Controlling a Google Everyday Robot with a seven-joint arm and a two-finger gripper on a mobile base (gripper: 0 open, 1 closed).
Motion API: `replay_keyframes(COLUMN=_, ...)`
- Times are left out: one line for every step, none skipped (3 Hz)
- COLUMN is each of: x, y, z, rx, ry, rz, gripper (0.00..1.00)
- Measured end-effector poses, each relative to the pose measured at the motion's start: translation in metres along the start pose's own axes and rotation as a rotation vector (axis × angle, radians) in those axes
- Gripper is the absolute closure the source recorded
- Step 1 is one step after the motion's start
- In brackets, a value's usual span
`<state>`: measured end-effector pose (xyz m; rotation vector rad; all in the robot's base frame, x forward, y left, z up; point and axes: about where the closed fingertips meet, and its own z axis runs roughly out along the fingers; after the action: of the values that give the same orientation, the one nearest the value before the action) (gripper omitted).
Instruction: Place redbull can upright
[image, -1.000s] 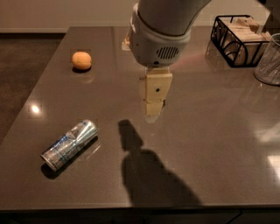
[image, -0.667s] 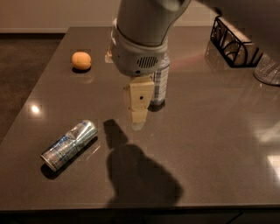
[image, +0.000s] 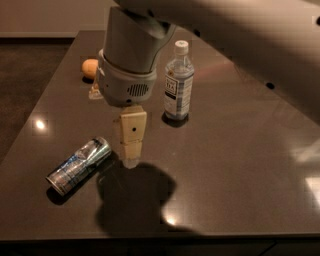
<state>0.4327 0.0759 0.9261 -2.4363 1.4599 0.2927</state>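
Jaws nearer than before, just right of redbull can (image: 78, 172)

my arm (image: 280, 45) is a broad pale grey shell with a few small dark screw holes. the wrist (image: 131, 50) is a grey drum flaring to a lighter collar with a small slotted grille (image: 138, 90). under it, over the table (image: 240, 165), hangs the gripper (image: 131, 161): cream, blocky, tapering, one dark dot.
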Motion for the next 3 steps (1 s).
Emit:
replay_keyframes(x=-0.026, y=0.000, z=0.017, rx=-0.035, ry=-0.043, rz=-0.052, gripper=0.00)
replay_keyframes(x=-0.026, y=0.000, z=0.017, rx=-0.035, ry=-0.043, rz=-0.052, gripper=0.00)
replay_keyframes(x=-0.034, y=0.000, z=0.028, rx=-0.044, ry=-0.073, rz=-0.078, gripper=0.00)
